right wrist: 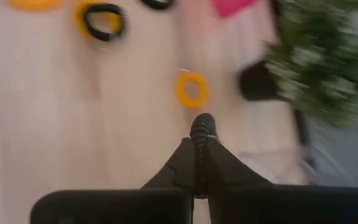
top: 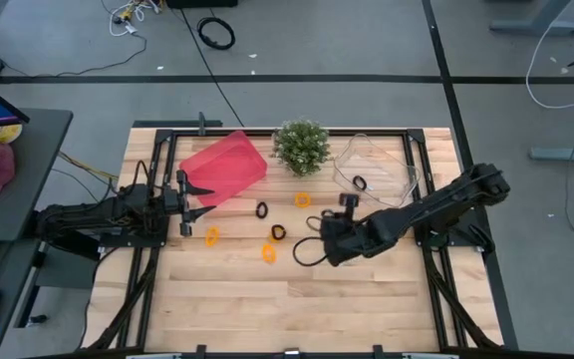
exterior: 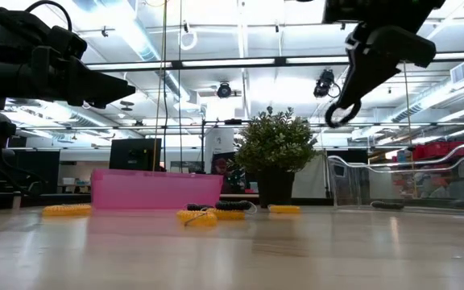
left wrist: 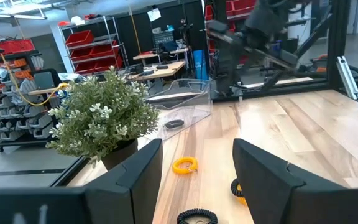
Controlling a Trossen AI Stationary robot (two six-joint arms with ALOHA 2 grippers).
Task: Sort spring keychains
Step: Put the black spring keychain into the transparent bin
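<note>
Several small coiled keychains lie flat on the wooden table: orange ones [top: 303, 199] [top: 211, 236] [top: 268, 252], a black one [top: 262, 210], and a black one resting on an orange one [top: 278, 232]. Another black one [top: 359, 183] lies in the clear tray [top: 392, 172]. My right gripper [top: 325, 242] is in the air over the table's middle, shut on a black keychain [exterior: 341, 115]. My left gripper [top: 189, 194] is open beside the pink tray [top: 225, 168]; in its wrist view the gripper [left wrist: 194, 177] points toward an orange keychain [left wrist: 184, 165]. My right gripper pinches the black keychain between its two fingers [right wrist: 188, 163], on one side of the coil [right wrist: 202, 127]. The fingers slant down from above. The loop [exterior: 341, 115] hangs below the fingertips, lifted well clear of the table.
A green potted plant [top: 301, 147] stands between the pink tray and the clear tray at the table's far side. The near half of the table [top: 297, 309] is bare wood. A black frame [top: 422, 160] runs along the table's edges.
</note>
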